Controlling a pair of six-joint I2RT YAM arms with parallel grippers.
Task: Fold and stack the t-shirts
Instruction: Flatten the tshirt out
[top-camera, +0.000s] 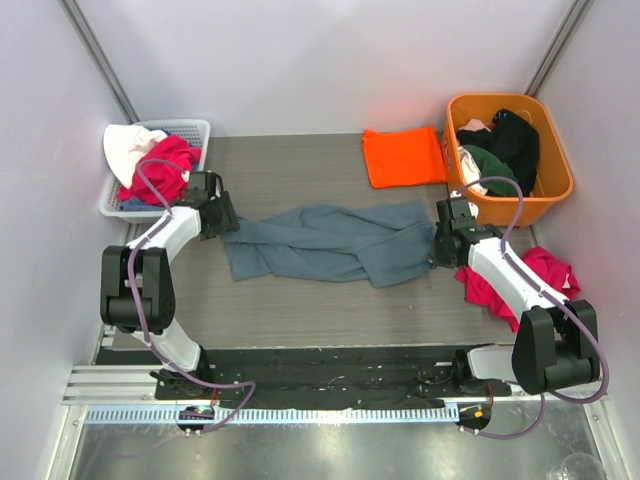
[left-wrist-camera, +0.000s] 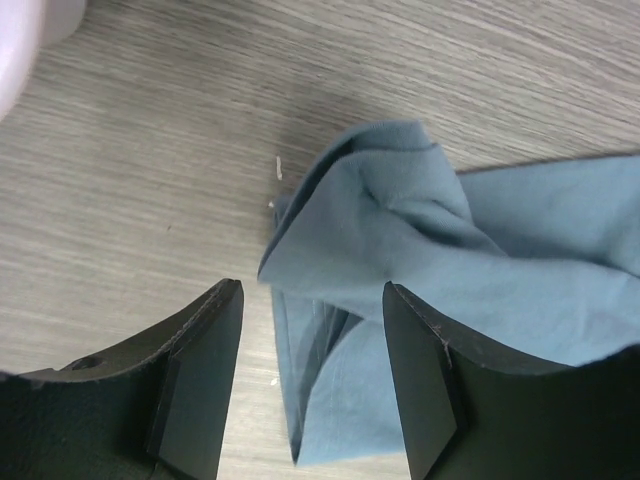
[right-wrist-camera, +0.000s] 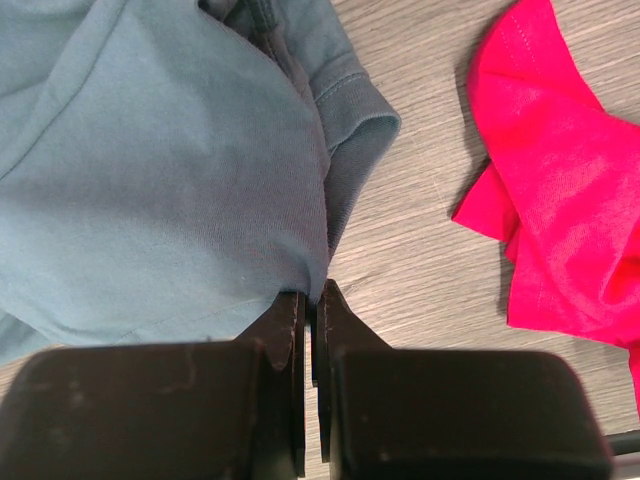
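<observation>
The slate blue-grey t-shirt lies crumpled across the middle of the table. My left gripper is open at its left end; in the left wrist view the shirt's folded corner hangs between the spread fingers, not pinched. My right gripper is at the shirt's right end and is shut on its edge, the fabric pinched at the tips. The bright orange t-shirt lies folded flat at the back of the table.
An orange plastic tub with dark and white clothes stands at the back right. A white basket with red and white garments stands at the back left. A red garment lies at the right beside my right arm, also in the right wrist view.
</observation>
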